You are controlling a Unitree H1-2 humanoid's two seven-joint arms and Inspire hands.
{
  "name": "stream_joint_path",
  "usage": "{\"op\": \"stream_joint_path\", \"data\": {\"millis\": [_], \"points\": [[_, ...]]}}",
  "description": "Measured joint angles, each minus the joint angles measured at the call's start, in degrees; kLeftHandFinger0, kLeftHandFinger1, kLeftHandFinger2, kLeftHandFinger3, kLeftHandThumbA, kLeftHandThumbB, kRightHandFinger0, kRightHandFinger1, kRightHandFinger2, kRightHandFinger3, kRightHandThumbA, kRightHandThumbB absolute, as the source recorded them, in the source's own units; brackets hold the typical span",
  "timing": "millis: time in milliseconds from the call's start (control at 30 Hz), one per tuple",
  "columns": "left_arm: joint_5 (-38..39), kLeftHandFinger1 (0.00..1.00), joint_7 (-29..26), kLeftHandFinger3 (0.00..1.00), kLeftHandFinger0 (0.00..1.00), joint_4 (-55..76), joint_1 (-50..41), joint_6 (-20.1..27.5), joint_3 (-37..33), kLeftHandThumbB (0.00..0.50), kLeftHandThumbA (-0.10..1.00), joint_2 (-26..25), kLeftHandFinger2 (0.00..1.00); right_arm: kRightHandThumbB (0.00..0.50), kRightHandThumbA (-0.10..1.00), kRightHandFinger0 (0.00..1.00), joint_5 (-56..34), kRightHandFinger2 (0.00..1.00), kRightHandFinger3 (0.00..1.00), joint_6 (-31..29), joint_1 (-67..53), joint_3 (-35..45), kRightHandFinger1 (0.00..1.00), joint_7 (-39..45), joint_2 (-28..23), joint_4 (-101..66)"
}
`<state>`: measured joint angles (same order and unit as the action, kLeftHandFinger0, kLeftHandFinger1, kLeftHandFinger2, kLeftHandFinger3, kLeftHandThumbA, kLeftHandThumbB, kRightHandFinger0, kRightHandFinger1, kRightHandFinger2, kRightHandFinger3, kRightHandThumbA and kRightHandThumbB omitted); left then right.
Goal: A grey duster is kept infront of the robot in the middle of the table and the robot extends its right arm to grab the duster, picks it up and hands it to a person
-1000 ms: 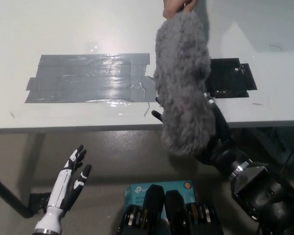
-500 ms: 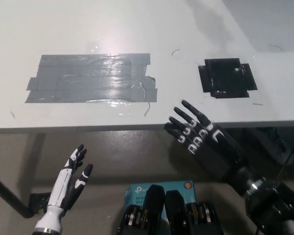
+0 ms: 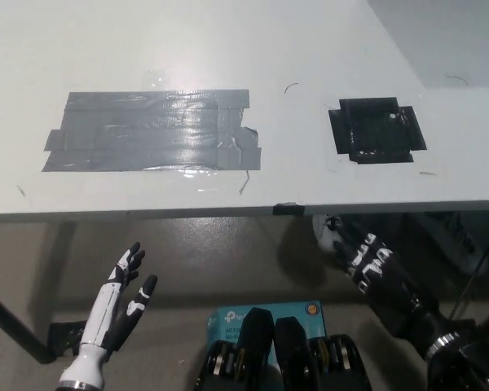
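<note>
Since duster gone, right robot hand [image 3: 367,259] lower.

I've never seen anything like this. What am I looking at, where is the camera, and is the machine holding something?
The camera sits on a humanoid robot's head, looking steeply down. Its white left hand rests low at the left, fingers apart, holding nothing. Its black right hand is below the edge of the white table, also holding nothing; whether its fingers are spread is hard to tell. On the table are a grey tape patch and a black tape patch. No duster is in view.
</note>
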<state>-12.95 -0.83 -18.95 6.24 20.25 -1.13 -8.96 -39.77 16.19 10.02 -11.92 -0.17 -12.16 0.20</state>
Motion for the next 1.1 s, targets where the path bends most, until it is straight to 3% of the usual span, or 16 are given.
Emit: {"op": "stream_joint_path", "data": {"millis": [100,333,567,1100], "points": [[0.0,1.00,0.0,1.00,1.00,0.0,-0.1,0.0,0.0,0.218,0.87,0.0,1.00,0.294,0.87,1.00,3.1,1.00,1.00,-1.7,-0.5,-0.3,1.00,0.0,-0.4,1.9],[-0.2,1.00,0.0,1.00,1.00,0.0,-0.4,0.0,-0.1,0.203,0.85,0.0,1.00,0.283,0.85,1.00,11.9,1.00,1.00,-6.0,-1.1,-1.1,1.00,0.0,-0.7,3.8],[-0.3,1.00,-0.1,1.00,1.00,0.0,-1.1,0.4,-0.2,0.209,0.83,0.0,1.00,0.317,0.88,1.00,19.9,1.00,1.00,-10.3,-1.7,-1.5,1.00,0.3,-0.7,3.9],[-0.4,1.00,-0.1,1.00,1.00,0.4,-2.6,0.5,-0.4,0.212,0.80,0.3,1.00,0.278,0.86,1.00,30.1,1.00,1.00,-13.3,-2.9,-1.4,1.00,1.6,-0.7,4.1]]}}
